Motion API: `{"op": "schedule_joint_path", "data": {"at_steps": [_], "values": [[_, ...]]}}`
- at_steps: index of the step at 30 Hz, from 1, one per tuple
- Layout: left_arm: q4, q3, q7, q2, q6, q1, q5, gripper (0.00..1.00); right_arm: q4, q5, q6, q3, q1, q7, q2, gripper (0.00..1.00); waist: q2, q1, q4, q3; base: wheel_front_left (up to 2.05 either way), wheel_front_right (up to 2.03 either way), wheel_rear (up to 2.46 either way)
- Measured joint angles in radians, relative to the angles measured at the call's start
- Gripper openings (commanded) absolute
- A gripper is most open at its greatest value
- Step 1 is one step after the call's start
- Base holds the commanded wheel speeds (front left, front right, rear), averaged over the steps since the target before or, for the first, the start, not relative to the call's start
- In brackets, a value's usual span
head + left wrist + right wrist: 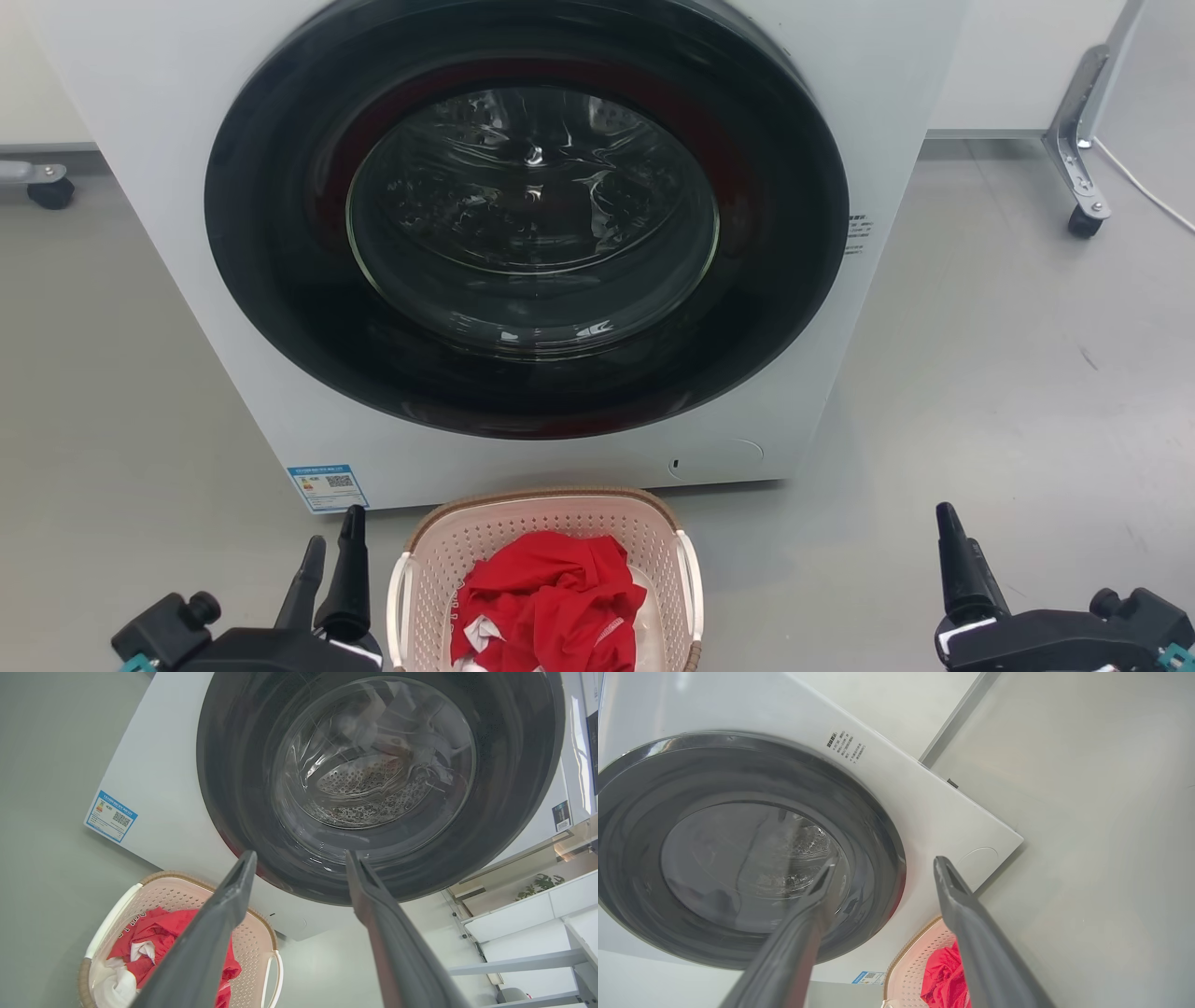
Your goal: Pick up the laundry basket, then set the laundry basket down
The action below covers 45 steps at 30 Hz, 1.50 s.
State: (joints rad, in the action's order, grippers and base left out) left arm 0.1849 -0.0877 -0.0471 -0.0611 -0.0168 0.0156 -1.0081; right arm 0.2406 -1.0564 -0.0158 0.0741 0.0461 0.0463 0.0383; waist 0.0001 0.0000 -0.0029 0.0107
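Both stand open and empty: the left gripper (336, 527) just beside the left handle (400, 597) of the laundry basket (541, 497), the right gripper (957, 530) well apart from its right handle (691, 579). The basket sits upright on the floor (980, 373) between them, one handle facing each. Its near end is cropped, so I cannot tell its long axis; its far rim lies just before the washing machine (887, 112).

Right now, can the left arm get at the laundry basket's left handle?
Probably yes. The left gripper is open, just beside the laundry basket and near its left white handle, with only bare floor between. The red clothes lie inside, clear of that handle.
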Motion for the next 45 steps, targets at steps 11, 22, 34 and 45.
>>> {"op": "schedule_joint_path", "data": {"at_steps": [11,22,34,45], "values": [[-0.023,-0.051,-0.042,-0.026,0.03,-0.002,0.239,1.0,-0.021,0.202,0.026,0.062,0.001,0.043,0.01,1.0,0.0,0.0002,0.0,0.003,0.0,0.0,0.0],[-0.049,-0.085,-0.083,-0.027,0.058,-0.005,0.436,1.0,-0.049,0.38,0.056,0.106,0.001,0.08,0.013,1.0,0.0,0.0002,0.0,0.004,0.0,0.0,0.0],[-0.08,-0.118,-0.131,-0.027,0.089,-0.025,0.654,1.0,-0.084,0.575,0.087,0.158,0.001,0.132,0.016,1.0,0.0,0.0001,0.0,0.004,0.0,0.0,0.0],[-0.107,-0.139,-0.168,-0.027,0.115,-0.033,0.805,1.0,-0.113,0.726,0.111,0.193,0.0,0.168,0.017,1.0,0.0,0.0,0.0,0.006,0.0,0.0,0.0]]}}
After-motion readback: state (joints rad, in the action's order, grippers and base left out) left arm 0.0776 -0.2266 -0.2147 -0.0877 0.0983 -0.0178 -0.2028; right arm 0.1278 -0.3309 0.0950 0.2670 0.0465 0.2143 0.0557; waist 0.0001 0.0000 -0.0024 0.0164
